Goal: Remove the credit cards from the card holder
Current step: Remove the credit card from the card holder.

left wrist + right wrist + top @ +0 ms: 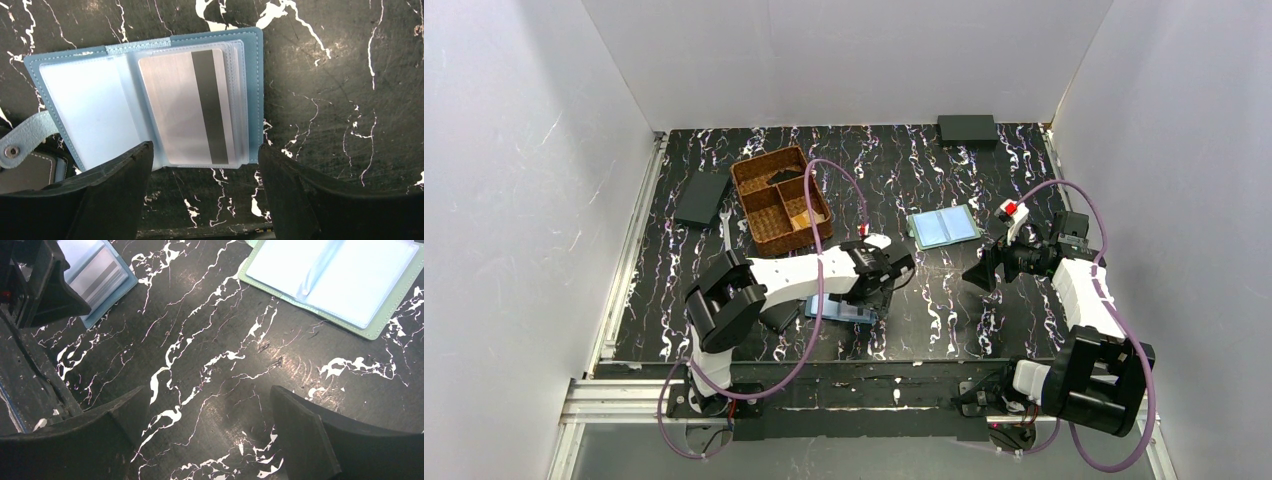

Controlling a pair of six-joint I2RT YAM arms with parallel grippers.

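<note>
The card holder (252, 90) lies open on the black marbled table, steel-blue with clear sleeves. A silvery credit card (170, 110) with a dark stripe sits in the top sleeve of its right-hand stack; other cards are hidden beneath. My left gripper (205, 150) hovers open at the holder's near edge, its fingers either side of that stack, gripping nothing. From above, the holder (839, 311) shows partly under the left gripper (886, 275). My right gripper (209, 392) is open over bare table, to the right of the holder (107, 277).
A paler blue-green folding holder (943, 227) lies open behind the right gripper (977, 272). A wicker basket (779, 200) stands at the back left with a black wallet (701, 198) beside it. Another dark wallet (966, 128) lies at the back edge.
</note>
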